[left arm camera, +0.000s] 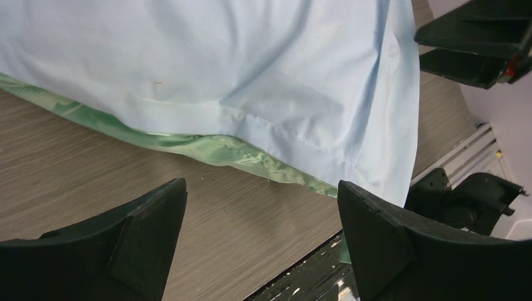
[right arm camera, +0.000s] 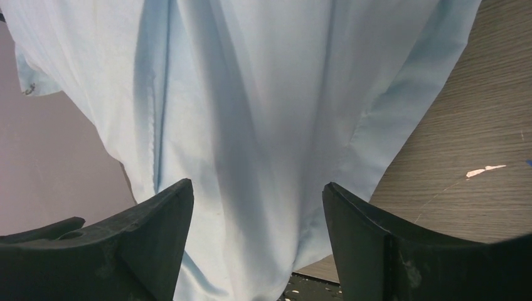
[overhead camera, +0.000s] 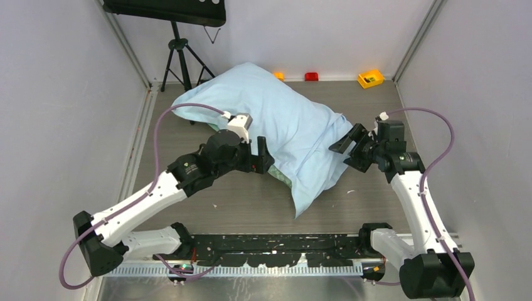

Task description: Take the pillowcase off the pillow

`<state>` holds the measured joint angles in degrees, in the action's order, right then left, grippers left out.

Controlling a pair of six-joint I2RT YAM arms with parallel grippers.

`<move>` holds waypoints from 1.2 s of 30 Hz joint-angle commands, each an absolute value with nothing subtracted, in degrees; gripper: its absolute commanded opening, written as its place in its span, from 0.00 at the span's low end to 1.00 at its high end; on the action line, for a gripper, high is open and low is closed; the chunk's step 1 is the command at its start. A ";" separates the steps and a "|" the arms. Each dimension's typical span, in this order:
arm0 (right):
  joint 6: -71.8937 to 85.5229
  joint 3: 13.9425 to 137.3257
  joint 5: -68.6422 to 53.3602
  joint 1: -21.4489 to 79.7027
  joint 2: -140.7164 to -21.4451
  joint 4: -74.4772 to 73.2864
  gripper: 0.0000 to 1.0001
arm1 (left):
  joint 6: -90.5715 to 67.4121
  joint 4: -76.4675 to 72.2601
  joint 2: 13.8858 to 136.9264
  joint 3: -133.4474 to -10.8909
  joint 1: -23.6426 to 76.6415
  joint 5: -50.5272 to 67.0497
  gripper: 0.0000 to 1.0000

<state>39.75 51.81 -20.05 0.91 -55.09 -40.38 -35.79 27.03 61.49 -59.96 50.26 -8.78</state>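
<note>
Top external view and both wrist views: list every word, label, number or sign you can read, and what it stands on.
No text can be read in any view.
Pillowcase: plain light blue, no lettering visible.
Yellow box at the back: dark mark on it, too small to read.
Black panel above the tripod: white marks at its top edge, cut off, unreadable.

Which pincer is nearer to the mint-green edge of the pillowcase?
Left. The left pincer is open just in front of the green edge, not touching. The right pincer, open too, faces plain blue pillowcase fabric on the opposite side.
</note>
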 commanded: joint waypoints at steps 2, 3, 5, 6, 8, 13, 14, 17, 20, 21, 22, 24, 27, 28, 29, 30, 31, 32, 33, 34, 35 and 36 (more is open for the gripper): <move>40.99 49.58 -23.43 0.79 -56.49 -33.61 0.75 | -27.45 28.21 64.16 -65.26 54.25 -8.54 0.95; 41.04 49.23 -23.97 0.78 -56.85 -33.11 0.71 | -26.25 28.40 65.15 -66.19 55.12 -8.42 0.95; 40.84 48.69 -25.38 0.79 -57.65 -32.36 0.64 | -24.26 29.01 67.15 -68.38 56.54 -8.31 0.95; 40.72 48.42 -25.95 0.74 -58.03 -32.19 0.60 | -23.59 29.38 68.14 -69.64 57.08 -8.51 0.95; 40.29 48.04 -26.32 0.79 -58.49 -32.44 0.49 | -22.48 30.18 70.44 -72.17 57.80 -8.61 0.96; 39.32 46.57 -24.93 0.79 -58.20 -34.27 0.21 | -20.05 31.98 74.34 -77.65 58.35 -9.20 0.95; 39.28 46.11 -24.55 0.77 -57.98 -34.66 0.12 | -19.66 31.95 74.65 -78.03 58.34 -9.45 0.95; 39.18 45.19 -22.55 0.79 -57.18 -36.48 0.01 | -18.73 31.24 74.86 -78.10 58.36 -10.53 0.95; 39.53 44.97 -20.78 0.79 -55.99 -38.92 0.00 | -18.90 30.30 75.06 -77.37 58.30 -12.04 0.98; 39.97 44.70 -20.54 0.79 -55.39 -39.22 0.00 | -18.85 30.02 75.25 -77.34 58.30 -11.93 0.98; 40.64 44.03 -20.82 0.79 -54.82 -39.11 0.00 | -18.89 29.86 75.57 -77.29 58.34 -11.52 0.98; 42.13 42.29 -21.36 0.75 -53.43 -38.63 0.00 | -18.79 29.63 76.76 -77.82 58.35 -10.22 0.98; 43.66 38.97 -21.95 0.79 -51.74 -37.90 0.00 | -17.22 30.16 80.44 -81.29 59.01 -8.11 0.99; 43.85 37.93 -21.97 0.77 -51.41 -37.81 0.00 | -16.14 30.86 82.05 -82.98 59.75 -8.92 0.99; 43.85 37.14 -21.96 0.79 -51.13 -37.71 0.00 | -15.07 32.15 83.88 -85.02 60.44 -9.81 0.99; 43.90 36.28 -22.04 0.79 -50.98 -37.71 0.00 | -13.92 33.17 85.65 -87.09 61.22 -10.59 0.99; 43.99 35.63 -22.27 0.79 -50.90 -37.52 0.00 | -13.02 34.01 87.61 -89.10 61.83 -11.04 0.99; 44.22 35.12 -22.67 0.79 -50.76 -37.41 0.00 | -12.53 34.70 89.54 -91.12 62.21 -11.18 0.99; 44.54 34.62 -23.19 0.79 -50.67 -37.24 0.00 | -12.26 35.06 91.25 -92.68 62.53 -11.01 0.99; 44.84 34.36 -23.63 0.78 -50.57 -36.92 0.00 | -12.27 35.15 92.97 -94.20 62.69 -10.53 0.99; 45.20 34.18 -23.94 0.79 -50.38 -36.65 0.00 | -12.48 35.23 94.46 -95.48 62.75 -10.08 0.98; 45.45 34.05 -24.14 0.77 -50.18 -36.43 0.00 | -12.92 35.36 95.85 -96.58 62.82 -9.99 0.98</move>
